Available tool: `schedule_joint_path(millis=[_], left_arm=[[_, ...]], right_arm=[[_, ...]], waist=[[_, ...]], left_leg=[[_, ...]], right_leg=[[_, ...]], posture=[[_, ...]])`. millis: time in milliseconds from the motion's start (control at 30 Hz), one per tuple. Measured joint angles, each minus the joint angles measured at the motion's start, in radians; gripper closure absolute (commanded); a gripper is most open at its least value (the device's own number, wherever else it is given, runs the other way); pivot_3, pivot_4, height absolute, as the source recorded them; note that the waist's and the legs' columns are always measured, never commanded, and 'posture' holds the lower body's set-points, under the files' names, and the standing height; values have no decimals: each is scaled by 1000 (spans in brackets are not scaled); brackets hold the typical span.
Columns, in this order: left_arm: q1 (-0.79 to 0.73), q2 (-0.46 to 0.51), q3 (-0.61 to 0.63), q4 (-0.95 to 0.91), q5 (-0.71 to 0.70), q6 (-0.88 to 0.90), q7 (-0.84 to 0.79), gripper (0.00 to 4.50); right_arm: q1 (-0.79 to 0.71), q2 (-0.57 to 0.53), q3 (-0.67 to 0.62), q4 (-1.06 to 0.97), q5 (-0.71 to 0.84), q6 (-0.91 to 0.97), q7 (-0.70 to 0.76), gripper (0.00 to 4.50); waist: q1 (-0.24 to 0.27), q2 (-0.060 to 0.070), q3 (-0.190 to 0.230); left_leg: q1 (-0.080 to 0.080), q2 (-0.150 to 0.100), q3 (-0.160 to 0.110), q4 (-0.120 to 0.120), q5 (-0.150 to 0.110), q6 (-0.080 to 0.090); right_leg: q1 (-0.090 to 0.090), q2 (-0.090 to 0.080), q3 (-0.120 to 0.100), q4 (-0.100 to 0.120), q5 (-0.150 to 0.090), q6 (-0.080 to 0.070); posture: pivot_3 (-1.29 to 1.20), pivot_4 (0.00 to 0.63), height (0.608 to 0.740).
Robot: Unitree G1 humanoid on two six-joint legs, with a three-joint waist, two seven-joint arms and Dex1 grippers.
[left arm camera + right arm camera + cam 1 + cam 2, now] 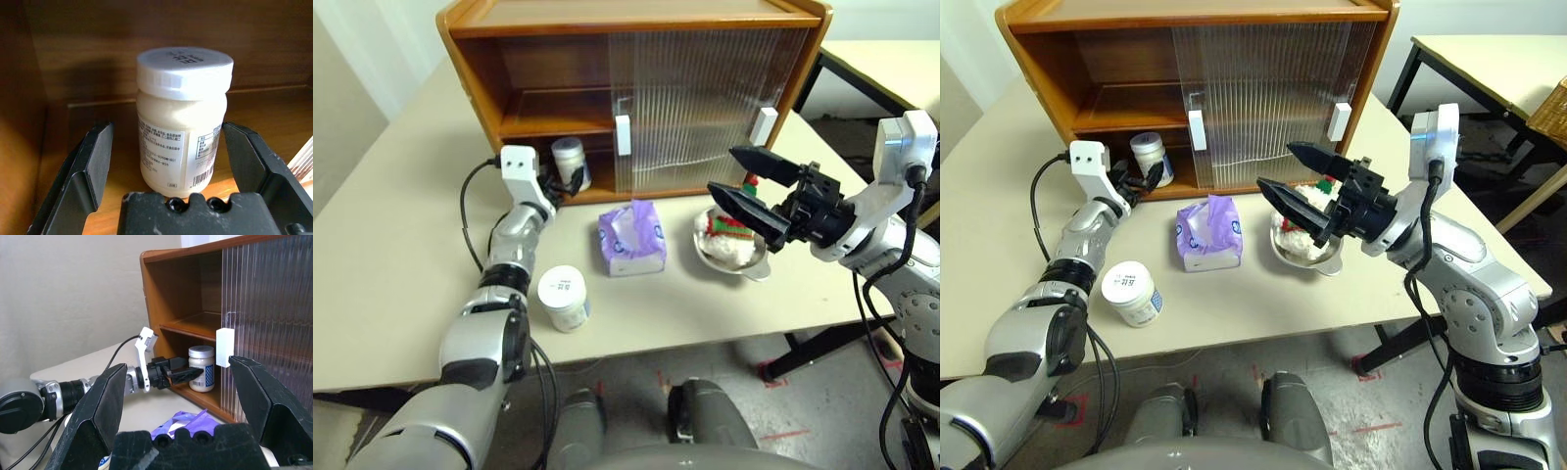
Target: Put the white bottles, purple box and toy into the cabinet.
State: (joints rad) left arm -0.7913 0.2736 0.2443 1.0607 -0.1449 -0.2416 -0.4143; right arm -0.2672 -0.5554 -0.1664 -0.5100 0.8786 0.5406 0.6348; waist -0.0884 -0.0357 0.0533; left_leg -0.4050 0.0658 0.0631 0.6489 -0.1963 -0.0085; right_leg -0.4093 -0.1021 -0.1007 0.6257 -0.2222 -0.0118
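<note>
White bottle (182,122) stands in the cabinet (529,108) — between left gripper's (166,161) spread fingers.

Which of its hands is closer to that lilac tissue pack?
Left. The right hand hovers open, farther from the lilac tissue pack; the left hand is at the cabinet.

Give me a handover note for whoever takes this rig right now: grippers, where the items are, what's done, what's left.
Left gripper: open, at the cabinet's lower compartment, fingers either side of a white bottle standing inside.
Right gripper: open, empty, raised above the steel bowl.
Done: one bottle in the cabinet.
Left: second white bottle near the table's front edge, purple box mid-table, toy in the bowl.
</note>
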Motion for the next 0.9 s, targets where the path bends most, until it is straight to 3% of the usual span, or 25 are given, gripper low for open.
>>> schedule_joint_path(millis=[400,433,500,833,900], left_arm=[[97,5,-3,-177,-38,84,-46,13],[105,5,-3,-191,-44,95,-51,178],[120,4,-7,-216,-48,110,-51,623],[134,3,-9,-219,-49,124,5,4482],[129,-2,-10,-203,-48,118,19,4482]], right_arm=[[-25,14,9,13,-6,0,18,0],[-25,15,10,15,-7,0,19,0],[-26,16,14,15,-14,0,20,0],[-28,19,21,21,-20,0,27,0],[-28,19,21,21,-20,0,27,0]], waist=[[9,0,0],[10,0,0],[14,0,0],[31,0,0],[31,0,0]], left_leg=[[0,0,0,0,0,0],[0,0,0,0,0,0],[0,0,0,0,0,0],[0,0,0,1,0,0],[0,0,0,1,0,0]], right_leg=[[0,0,0,0,0,0],[0,0,0,0,0,0],[0,0,0,0,0,0],[0,0,0,0,0,0],[0,0,0,0,0,0]], posture=[[-94,0,740],[-93,0,740],[-94,0,740],[-98,0,740],[-104,0,740]])
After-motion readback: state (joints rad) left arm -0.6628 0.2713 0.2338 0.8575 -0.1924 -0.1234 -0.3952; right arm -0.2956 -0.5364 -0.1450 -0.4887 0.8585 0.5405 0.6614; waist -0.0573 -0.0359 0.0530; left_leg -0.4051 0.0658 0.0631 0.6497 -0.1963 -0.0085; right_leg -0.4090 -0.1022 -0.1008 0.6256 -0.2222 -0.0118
